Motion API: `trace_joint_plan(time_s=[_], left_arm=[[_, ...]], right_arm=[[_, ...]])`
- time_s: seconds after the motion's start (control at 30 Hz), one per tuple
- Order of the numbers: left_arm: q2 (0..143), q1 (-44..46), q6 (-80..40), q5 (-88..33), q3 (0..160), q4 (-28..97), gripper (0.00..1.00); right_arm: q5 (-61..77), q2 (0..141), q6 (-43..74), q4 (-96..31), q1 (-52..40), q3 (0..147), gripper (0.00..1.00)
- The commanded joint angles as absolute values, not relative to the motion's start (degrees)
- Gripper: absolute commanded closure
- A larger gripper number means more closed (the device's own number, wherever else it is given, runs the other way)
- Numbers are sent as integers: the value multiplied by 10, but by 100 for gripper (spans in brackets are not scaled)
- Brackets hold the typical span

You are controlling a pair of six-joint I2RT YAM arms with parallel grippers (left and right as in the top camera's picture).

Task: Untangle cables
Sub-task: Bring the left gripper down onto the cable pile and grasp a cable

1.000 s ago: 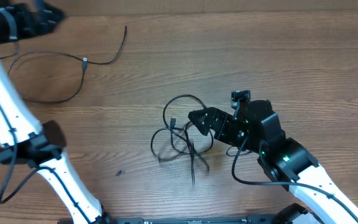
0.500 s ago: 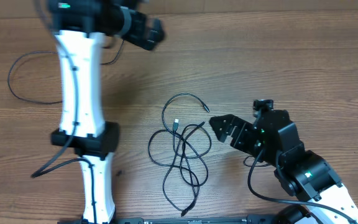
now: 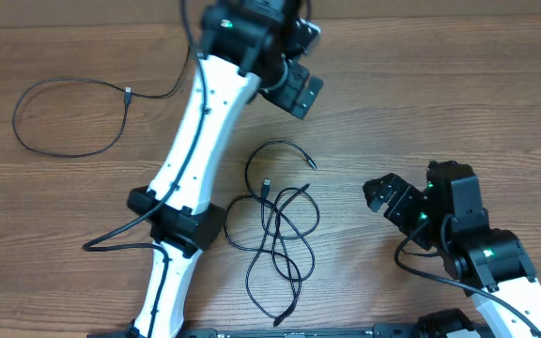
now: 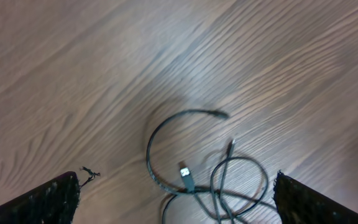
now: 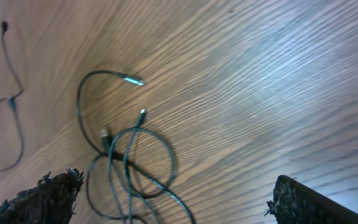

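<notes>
Hovering wide open, gripping nothing: left hand at 12 o'clock of the tangled cables, right hand at 3 o'clock. Tangle is lying mid-table, untouched. One separate cable is lying looped at 10 o'clock, well apart.

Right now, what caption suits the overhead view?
Left gripper and right gripper, both open, poised near tangled black cables on a wooden table.
</notes>
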State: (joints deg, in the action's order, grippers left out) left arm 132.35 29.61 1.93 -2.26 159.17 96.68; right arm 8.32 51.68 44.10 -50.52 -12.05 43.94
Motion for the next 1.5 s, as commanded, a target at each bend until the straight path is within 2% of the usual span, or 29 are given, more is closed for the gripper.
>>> trace_joint_plan(time_s=[0.0, 0.27, 0.47, 0.77, 1.13, 1.47], left_arm=[[1317, 313, -13, 43, 1572, 968, 0], [1254, 317, -48, 14, 1457, 968, 0], [1153, 321, -58, -20, 1294, 968, 0], [994, 356, -46, -5, 1094, 952, 0], [812, 432, -51, 59, 846, 777, 0], [851, 430, -94, 19, 641, 543, 0]], right_arm=[[77, 509, 416, -512, -108, 458, 0], [76, 509, 416, -521, -107, 458, 0], [78, 509, 417, -522, -107, 458, 0], [78, 509, 417, -524, -108, 458, 0], [77, 509, 417, -528, -108, 458, 0], [77, 509, 416, -535, -108, 458, 0]])
